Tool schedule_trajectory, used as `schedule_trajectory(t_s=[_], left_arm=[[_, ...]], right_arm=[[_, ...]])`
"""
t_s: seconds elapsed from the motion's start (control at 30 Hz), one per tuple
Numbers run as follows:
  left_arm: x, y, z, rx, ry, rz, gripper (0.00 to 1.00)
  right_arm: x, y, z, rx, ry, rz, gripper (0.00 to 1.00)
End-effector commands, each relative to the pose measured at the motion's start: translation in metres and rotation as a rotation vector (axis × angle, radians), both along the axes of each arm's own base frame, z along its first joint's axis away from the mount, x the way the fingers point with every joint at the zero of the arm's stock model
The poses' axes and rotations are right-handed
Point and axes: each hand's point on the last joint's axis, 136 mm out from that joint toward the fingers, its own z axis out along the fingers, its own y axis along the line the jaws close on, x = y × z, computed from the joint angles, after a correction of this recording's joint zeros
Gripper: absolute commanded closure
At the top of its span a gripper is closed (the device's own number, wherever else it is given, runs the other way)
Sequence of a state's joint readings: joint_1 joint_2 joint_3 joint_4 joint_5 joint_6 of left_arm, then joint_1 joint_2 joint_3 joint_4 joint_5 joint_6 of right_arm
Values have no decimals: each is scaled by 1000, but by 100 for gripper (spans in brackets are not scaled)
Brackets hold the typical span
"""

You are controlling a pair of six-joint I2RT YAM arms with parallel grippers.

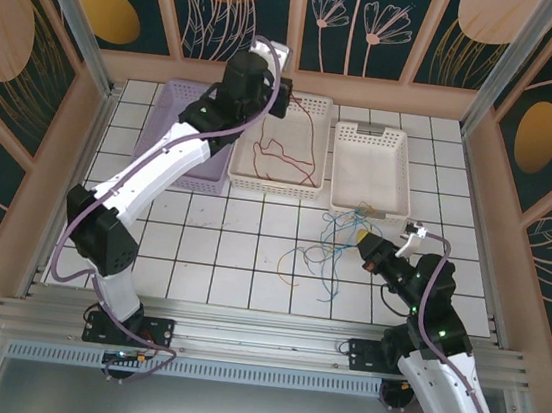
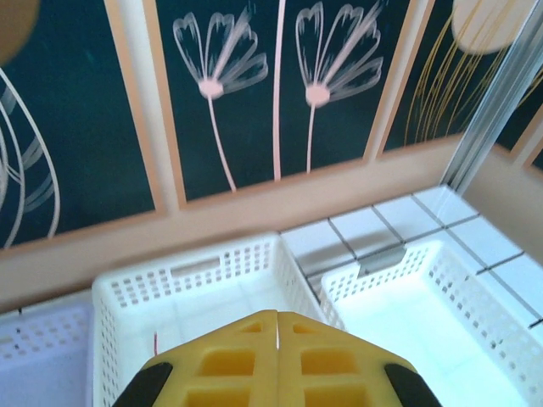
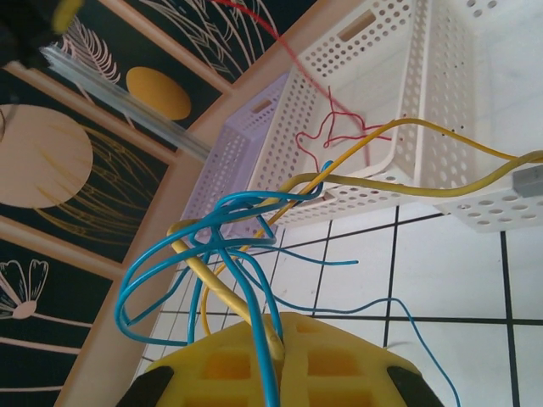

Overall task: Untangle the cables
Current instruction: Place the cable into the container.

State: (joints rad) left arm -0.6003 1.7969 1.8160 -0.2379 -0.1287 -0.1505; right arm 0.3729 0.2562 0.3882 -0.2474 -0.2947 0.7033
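Left arm [image 1: 160, 167] outstretched, left pincer [image 2: 277, 326] closed; right arm [image 1: 441, 338] bent, right pincer [image 3: 276, 343] clamped.

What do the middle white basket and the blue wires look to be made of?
White basket: probably moulded plastic, matte; its walls are a regular grid of holes. Blue wires: likely plastic-insulated, with a glossy sheen; they bend in loose loops.

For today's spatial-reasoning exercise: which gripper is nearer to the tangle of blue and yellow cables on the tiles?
Right. The right gripper is at the tangle, pinching blue and yellow strands; the left gripper hangs far off above the middle white basket.
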Motion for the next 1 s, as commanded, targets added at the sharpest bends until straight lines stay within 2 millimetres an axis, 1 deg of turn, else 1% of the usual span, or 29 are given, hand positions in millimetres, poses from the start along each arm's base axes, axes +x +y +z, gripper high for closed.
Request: schedule_trajectory(t_s=[0.0,0.07,0.17,0.3,0.33,0.5,0.57,0.63,0.67,0.7,0.77,0.87,0.97], left_arm=[[16,-12,-33,-19,31,-4,100],[24,-18,-65,-1,85,-6,100],[35,-18,-102,31,134,28,100],[46,-17,-146,66,204,45,100],[49,-15,-158,72,223,57,100],[61,14,-199,38,309,121,100],[63,17,-214,43,345,118,100],[63,12,-223,45,373,97,99],[61,9,-225,40,382,84,96],[61,7,-226,34,387,77,91],[59,6,-226,25,395,66,75],[56,3,-227,26,407,40,62],[54,3,-224,46,409,33,52]], right_arm=[[-5,7,33,19,-109,60,100],[-6,8,34,18,-108,67,100],[-7,9,35,14,-111,77,100],[-8,9,36,5,-113,77,100],[-8,9,37,2,-115,76,100],[-10,7,43,-3,-125,71,100],[-9,7,43,-2,-124,68,100],[-8,6,44,0,-123,61,100],[-8,6,44,1,-121,59,100],[-8,6,45,3,-124,59,100],[-9,6,48,10,-127,61,100],[-10,7,52,22,-132,67,100],[-11,7,54,26,-134,68,100]])
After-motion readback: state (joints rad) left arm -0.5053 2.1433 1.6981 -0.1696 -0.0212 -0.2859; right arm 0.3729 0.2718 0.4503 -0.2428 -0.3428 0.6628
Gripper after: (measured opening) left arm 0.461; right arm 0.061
